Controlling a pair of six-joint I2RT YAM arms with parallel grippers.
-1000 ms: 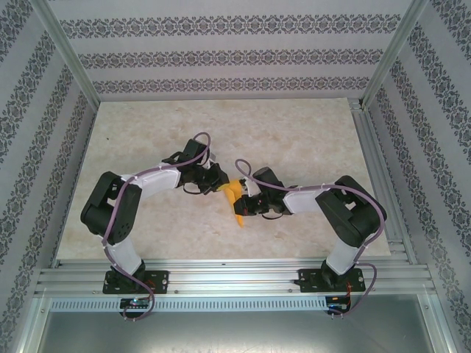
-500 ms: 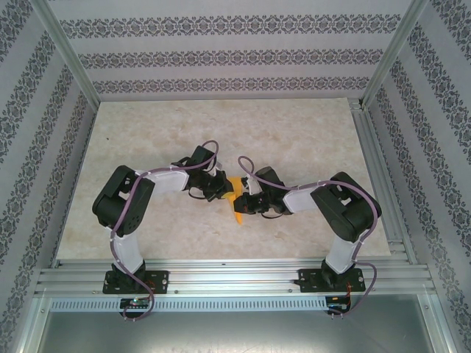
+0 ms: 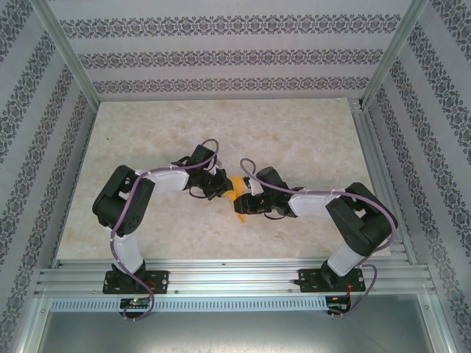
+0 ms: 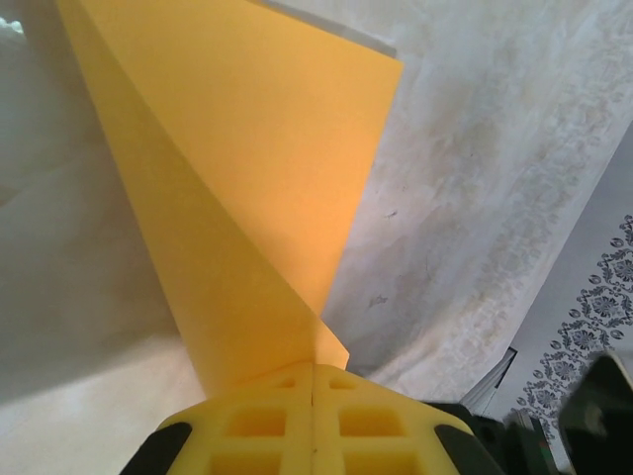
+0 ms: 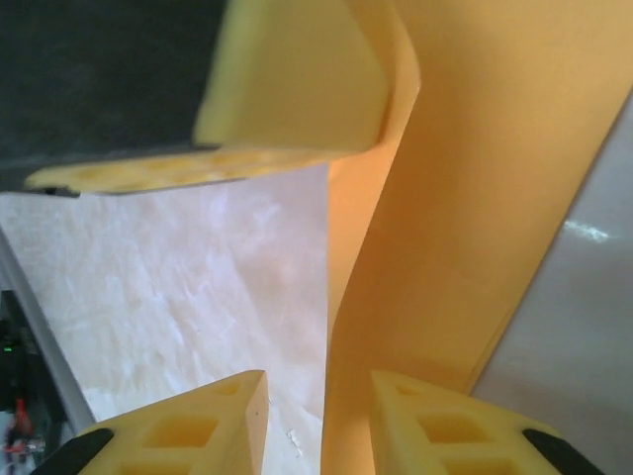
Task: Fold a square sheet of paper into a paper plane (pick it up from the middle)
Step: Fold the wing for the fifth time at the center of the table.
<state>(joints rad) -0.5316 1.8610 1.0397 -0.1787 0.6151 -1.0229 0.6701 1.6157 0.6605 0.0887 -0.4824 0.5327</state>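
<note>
I observe left gripper jaws clamped shut on the folded paper; right gripper jaws stand apart, paper passing between them.

The pale marbled table has an aluminium rail along its near edge.

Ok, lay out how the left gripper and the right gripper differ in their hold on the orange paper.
The left gripper has its jaws pressed together, while the right gripper has its jaws apart with a clear gap. The left gripper pinches the orange paper at a folded tip. The right gripper only has the paper running through its gap, lying against one jaw, unclamped. Shared: both have yellow gridded pads and reach the paper from opposite sides.
</note>
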